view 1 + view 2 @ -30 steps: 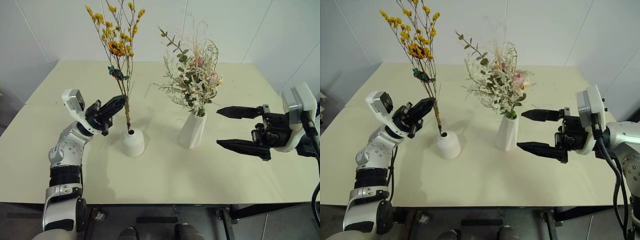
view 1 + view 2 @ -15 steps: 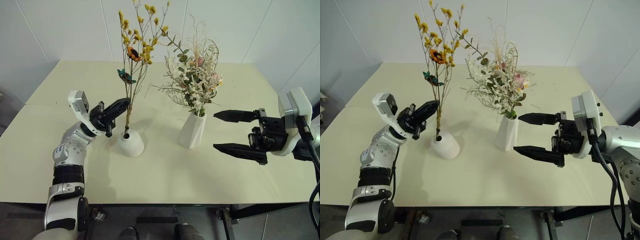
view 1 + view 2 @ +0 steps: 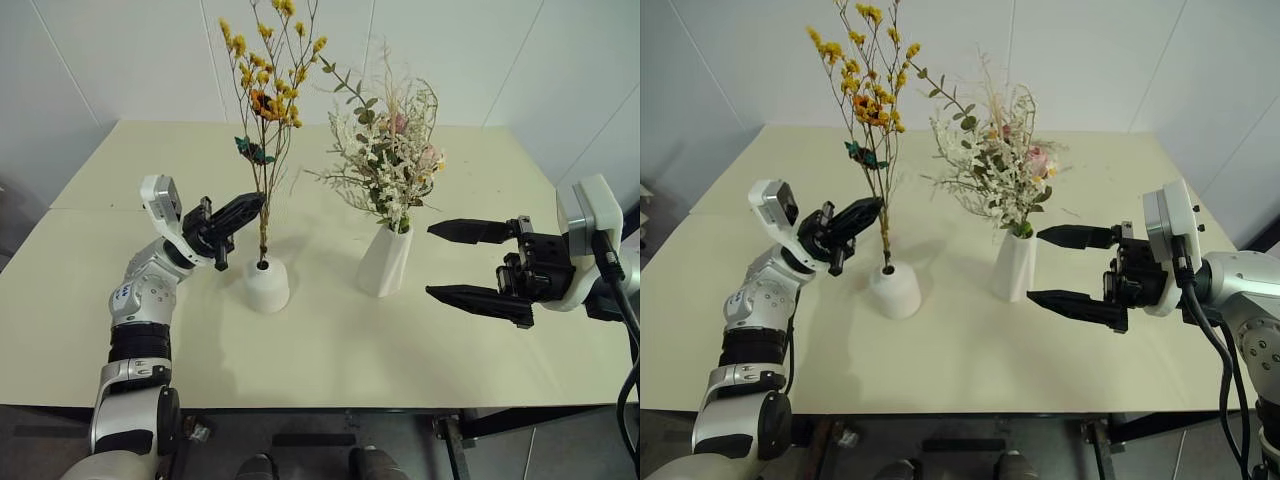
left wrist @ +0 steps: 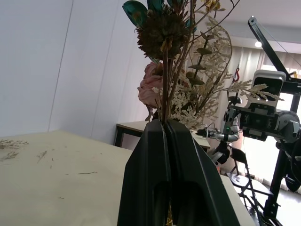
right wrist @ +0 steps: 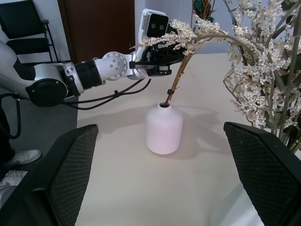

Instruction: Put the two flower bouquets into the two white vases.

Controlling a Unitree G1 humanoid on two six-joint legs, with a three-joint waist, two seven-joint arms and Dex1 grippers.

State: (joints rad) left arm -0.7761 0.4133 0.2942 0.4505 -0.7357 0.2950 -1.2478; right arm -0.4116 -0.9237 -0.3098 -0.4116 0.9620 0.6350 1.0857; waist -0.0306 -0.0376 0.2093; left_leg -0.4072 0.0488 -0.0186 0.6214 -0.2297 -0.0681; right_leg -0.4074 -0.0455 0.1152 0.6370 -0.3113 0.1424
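The bushy bouquet already stands in the taller vase; the slim bouquet has its stem ends in the hole of the squat vase, just left of the taller vase. The left gripper is clamped on those stems, so release remains; the right gripper, right of the taller vase, is wide apart and holds nothing.

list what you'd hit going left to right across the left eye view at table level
left gripper shut on the yellow bouquet → short white vase → taller white vase holding the pink bouquet → open right gripper
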